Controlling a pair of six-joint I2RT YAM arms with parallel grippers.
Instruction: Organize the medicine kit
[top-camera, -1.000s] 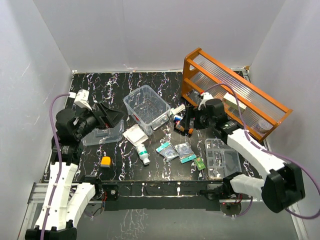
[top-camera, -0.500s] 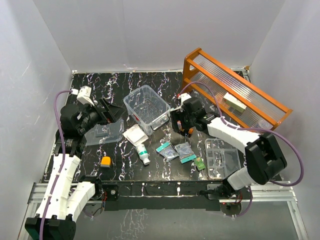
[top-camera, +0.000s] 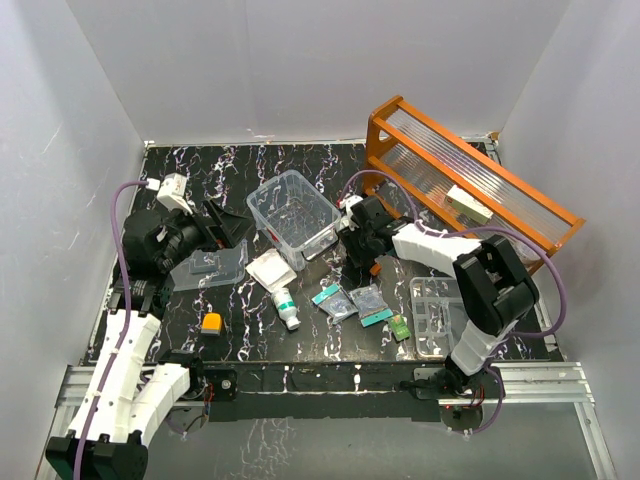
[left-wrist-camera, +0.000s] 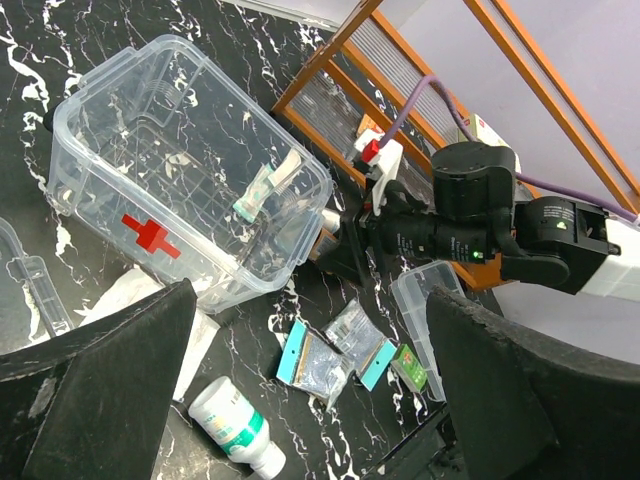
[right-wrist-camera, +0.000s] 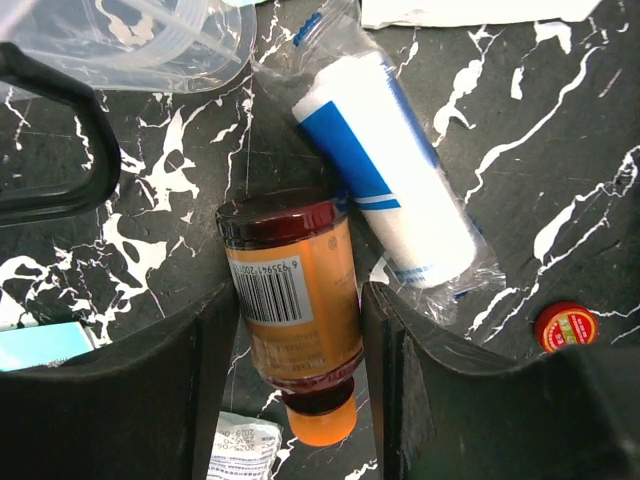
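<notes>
**Desk:** Where is the medicine kit?

**Photographer:** The medicine kit's clear box (top-camera: 293, 215), with a red cross on its side, stands open at mid-bench, toward the far edge of the black marbled bench (top-camera: 200, 165). Its clear lid (top-camera: 212, 267) lies flat toward the left edge. The compartment tray (top-camera: 440, 315) lies by the near right corner, well apart from both.

**Desk:** Anything inside the box?

**Photographer:** No, the slim pale strip (left-wrist-camera: 265, 190) that shows through the wall in the left wrist view lies outside, behind the box.

**Desk:** And the claws?

**Photographer:** The right claw (right-wrist-camera: 298, 300) is low over the bench just right of the box. Its fingers (right-wrist-camera: 215, 380) stand on either side of an amber bottle (right-wrist-camera: 295, 330) that lies on its side, barcode label up. They sit close against the bottle, but I cannot tell whether they actually pinch it. The left claw (left-wrist-camera: 310, 290) hangs above the lid with its fingers spread wide and nothing between them.

**Desk:** What else is in shot?

**Photographer:** A white tube (right-wrist-camera: 390, 190) with a blue stripe, in clear wrap, lies just beside the amber bottle, and a small red cap (right-wrist-camera: 563, 325) is near it. Toward the near edge are a white bottle (top-camera: 286, 305) with a green label, teal-edged packets (top-camera: 333, 300), a white pad (top-camera: 270, 268) and a small orange block (top-camera: 211, 322). An orange wooden rack (top-camera: 470, 190) stands across the far right corner.
</notes>
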